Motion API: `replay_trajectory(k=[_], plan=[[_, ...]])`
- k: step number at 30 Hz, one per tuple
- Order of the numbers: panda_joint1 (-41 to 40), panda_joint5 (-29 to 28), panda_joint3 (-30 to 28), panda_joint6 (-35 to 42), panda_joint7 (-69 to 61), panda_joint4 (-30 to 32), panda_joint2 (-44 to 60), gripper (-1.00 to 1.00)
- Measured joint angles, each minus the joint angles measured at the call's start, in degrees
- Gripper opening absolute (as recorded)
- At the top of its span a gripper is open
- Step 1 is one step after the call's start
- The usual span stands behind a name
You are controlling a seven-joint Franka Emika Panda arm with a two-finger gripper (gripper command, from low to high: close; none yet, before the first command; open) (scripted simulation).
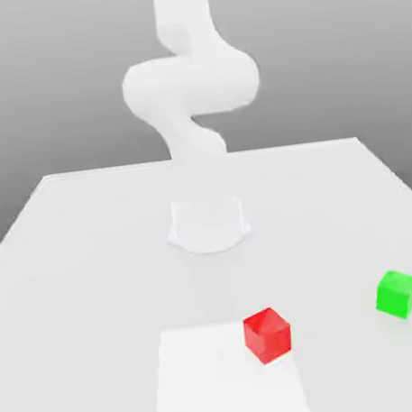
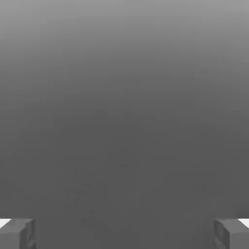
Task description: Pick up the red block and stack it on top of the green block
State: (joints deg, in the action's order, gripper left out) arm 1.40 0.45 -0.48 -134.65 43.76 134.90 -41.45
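The red block [image 1: 267,335] rests on the white table [image 1: 71,262], near the front and a little toward the exterior view's right. The green block [image 1: 397,293] sits apart from it, farther to the exterior view's right and at about the same depth. In the hand view my gripper [image 2: 124,233] is open. Its two grey fingertips [image 2: 17,233] stand far apart with nothing between them, and only plain grey lies ahead of them. Neither block touches the gripper.
The white arm [image 1: 190,84] rises from its round base [image 1: 208,223] at the middle of the table and bends overhead. A pale rectangular patch [image 1: 226,380] lies at the front of the table, and the red block overlaps its corner.
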Motion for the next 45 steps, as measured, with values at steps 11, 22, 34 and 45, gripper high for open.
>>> replay_trajectory(k=[11,22,34,45], plan=[[6.5,1.7,-0.9,-14.8,-10.3,15.5,23.1,0.0],[9.0,-0.6,0.4,-31.4,-15.2,25.6,46.9,0.0],[8.9,-0.8,0.6,-36.5,-15.1,24.9,52.8,-1.0],[14.3,-0.1,5.8,-23.4,-27.0,24.7,40.0,-1.0]])
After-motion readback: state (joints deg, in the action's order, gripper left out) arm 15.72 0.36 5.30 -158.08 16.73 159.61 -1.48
